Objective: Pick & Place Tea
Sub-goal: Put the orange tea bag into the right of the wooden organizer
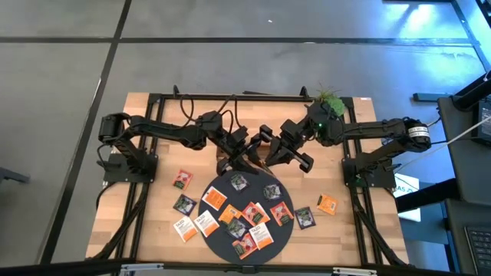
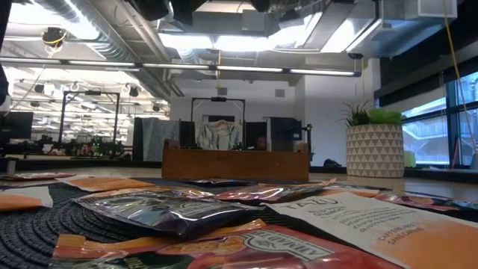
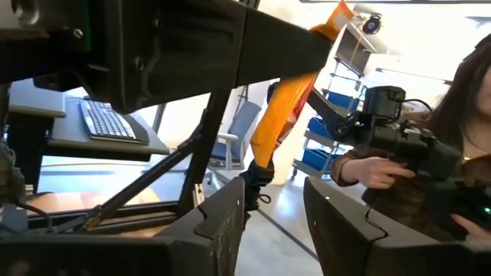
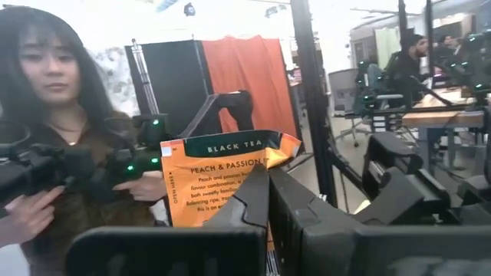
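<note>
Up high, right claw (image 4: 267,201) pinching orange sachet (image 4: 219,184), upright between fingers; left claw (image 3: 274,222) narrow, holding nothing.

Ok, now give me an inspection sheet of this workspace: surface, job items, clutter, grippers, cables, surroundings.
Surface: wooden table with a dark round mat at its near side.
Job's things: tea sachets scattered on and around the mat; one orange sachet is held in the air.
Clutter: a wooden tray behind the mat; a potted plant at the far right corner.
Grippers: the right gripper is shut on the orange sachet above the tray; the left gripper is open and empty, facing it.
Cables: black cables looped along the far edge.
Surroundings: a person holding control handles; desks and shelving beyond.
</note>
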`<state>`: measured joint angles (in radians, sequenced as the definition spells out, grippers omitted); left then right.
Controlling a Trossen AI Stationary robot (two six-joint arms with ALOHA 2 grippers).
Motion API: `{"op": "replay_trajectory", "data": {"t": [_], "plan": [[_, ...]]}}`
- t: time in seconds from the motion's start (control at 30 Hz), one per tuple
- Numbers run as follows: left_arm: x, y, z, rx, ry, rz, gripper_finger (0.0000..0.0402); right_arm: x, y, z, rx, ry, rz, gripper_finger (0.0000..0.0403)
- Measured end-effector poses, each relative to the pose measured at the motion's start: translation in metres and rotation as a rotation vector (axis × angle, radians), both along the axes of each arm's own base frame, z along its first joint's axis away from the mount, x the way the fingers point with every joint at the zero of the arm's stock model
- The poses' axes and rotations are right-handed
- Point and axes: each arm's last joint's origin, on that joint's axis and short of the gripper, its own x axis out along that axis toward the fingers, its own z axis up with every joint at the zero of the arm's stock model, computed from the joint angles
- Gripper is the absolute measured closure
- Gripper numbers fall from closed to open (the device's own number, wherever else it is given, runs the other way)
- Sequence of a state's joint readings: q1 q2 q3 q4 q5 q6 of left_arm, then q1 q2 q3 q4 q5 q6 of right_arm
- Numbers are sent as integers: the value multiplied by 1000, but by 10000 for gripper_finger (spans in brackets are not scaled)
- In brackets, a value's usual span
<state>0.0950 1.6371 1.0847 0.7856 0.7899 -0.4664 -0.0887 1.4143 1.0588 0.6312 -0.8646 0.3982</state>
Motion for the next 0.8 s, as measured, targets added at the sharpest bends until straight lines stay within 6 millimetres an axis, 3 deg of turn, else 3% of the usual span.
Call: {"op": "replay_trajectory", "data": {"t": [0.8], "plan": [[0,5,-4,3,41,9,299,-2,-1,3,111,97,2,397]]}}
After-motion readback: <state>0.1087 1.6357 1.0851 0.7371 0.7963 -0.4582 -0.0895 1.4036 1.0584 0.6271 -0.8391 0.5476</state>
